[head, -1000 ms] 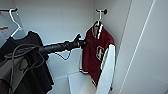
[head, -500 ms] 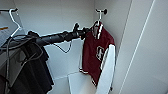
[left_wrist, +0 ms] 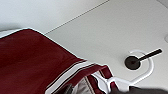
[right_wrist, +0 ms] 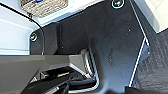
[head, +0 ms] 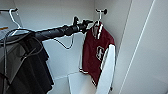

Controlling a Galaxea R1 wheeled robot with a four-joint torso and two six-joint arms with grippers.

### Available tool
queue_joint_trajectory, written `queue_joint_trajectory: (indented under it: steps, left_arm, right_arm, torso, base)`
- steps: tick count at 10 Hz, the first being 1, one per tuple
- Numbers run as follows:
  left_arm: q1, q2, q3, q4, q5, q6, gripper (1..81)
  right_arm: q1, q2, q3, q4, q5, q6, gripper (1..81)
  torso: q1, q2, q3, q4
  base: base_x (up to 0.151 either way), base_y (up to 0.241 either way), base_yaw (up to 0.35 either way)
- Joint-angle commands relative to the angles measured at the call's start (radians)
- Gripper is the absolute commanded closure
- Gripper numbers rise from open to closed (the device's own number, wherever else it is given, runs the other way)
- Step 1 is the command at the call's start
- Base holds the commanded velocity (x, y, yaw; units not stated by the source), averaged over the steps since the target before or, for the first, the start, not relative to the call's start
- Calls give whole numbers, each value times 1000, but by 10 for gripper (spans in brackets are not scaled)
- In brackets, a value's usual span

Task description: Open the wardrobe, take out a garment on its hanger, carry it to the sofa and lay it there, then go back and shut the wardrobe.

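Black shirt (head: 27, 65) beside garment (head: 96, 53)

Black left arm (head: 56, 31), looping cable (head: 65, 45)

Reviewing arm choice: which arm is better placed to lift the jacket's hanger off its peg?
Left. The left gripper is already extended to the hanger at the jacket collar.

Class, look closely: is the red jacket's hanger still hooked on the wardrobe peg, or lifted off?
Hooked on. The hanger loops around the black peg, and the jacket hangs below.
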Motion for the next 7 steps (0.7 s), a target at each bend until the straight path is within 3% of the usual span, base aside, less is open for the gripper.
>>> queue_joint_trajectory:
  steps: [1, 2, 5, 6, 7]
  left_arm:
    - [-197, 23, -15, -4, -6, -7, 10]
    - [-197, 28, -15, -4, -4, -7, 10]
    - [-197, 45, -33, -4, -6, -13, 10]
    - [-197, 55, -44, -4, -6, -19, 10]
    - [-197, 63, -52, -4, -6, -19, 10]
  right_arm:
    - [35, 2, 9, 2, -47, 0, 10]
    - [34, 2, 9, 2, -47, 0, 10]
    - [33, 2, 8, 4, -47, 0, 10]
    - [33, 2, 9, 4, -47, 0, 10]
    - [33, 2, 9, 4, -47, 0, 10]
  torso:
    - [0, 0, 0, -48]
    - [0, 0, 0, -1]
    - [0, 0, 0, -13]
    - [0, 0, 0, -48]
    - [0, 0, 0, -104]
  base:
    - [0, 0, 0]
    - [0, 0, 0]
    - [0, 0, 0]
    - [0, 0, 0]
    - [0, 0, 0]
